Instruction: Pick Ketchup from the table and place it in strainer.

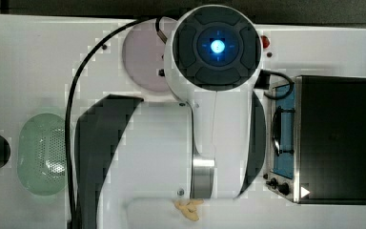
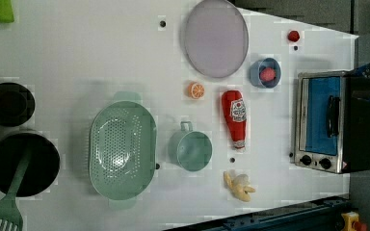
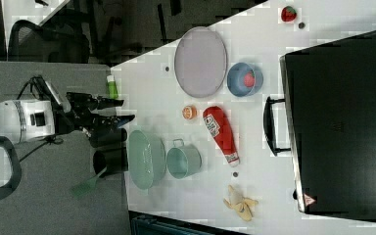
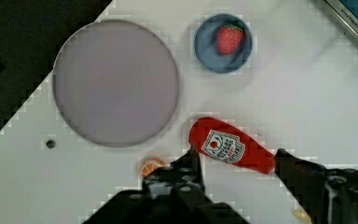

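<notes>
Left view: the ketchup (image 2: 237,118), a red labelled bottle, lies flat; the gripper (image 4: 235,161) fingers stand apart.

One ketchup (image 2: 234,119), one strainer (image 2: 122,151), one cup (image 2: 191,148), one banana (image 2: 239,186), two strawberries (image 2: 268,74).

left view | ketchup (image 2: 236,119) lies flat on table (image 2: 77,57), to my cup's (image 2: 191,149) right | strainer (image 2: 121,151) left of cup | orange slice (image 2: 196,90) above cup
</notes>
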Tool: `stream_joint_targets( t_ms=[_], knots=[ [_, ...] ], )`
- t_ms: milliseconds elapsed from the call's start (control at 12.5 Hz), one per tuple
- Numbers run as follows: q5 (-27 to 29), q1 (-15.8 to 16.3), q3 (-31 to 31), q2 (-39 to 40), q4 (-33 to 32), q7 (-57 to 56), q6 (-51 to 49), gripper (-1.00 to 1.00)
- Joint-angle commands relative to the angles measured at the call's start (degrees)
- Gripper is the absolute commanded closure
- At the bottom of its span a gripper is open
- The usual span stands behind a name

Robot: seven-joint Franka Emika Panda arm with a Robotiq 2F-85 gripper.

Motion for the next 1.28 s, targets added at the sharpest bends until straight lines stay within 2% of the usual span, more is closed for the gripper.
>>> stream_joint_targets(
  t_ms=[80, 240, 560, 720, 1280],
  knots=[
    [2.38, -5.65, 4.84, -17.60, -8.62, -1.02, -12.03, -0.59],
    [2.38, -5.63, 4.93, -17.04, -9.12, -1.05, -11.40, -0.99],
    [2.38, -5.56, 5.39, -13.35, -11.54, -1.87, -10.24, -1.00],
    [2.38, -5.56, 5.57, -10.58, -12.94, -6.11, -7.64, -1.00],
    [2.33, -5.57, 5.60, -1.62, -20.42, -41.89, 11.99, -1.00]
  ],
)
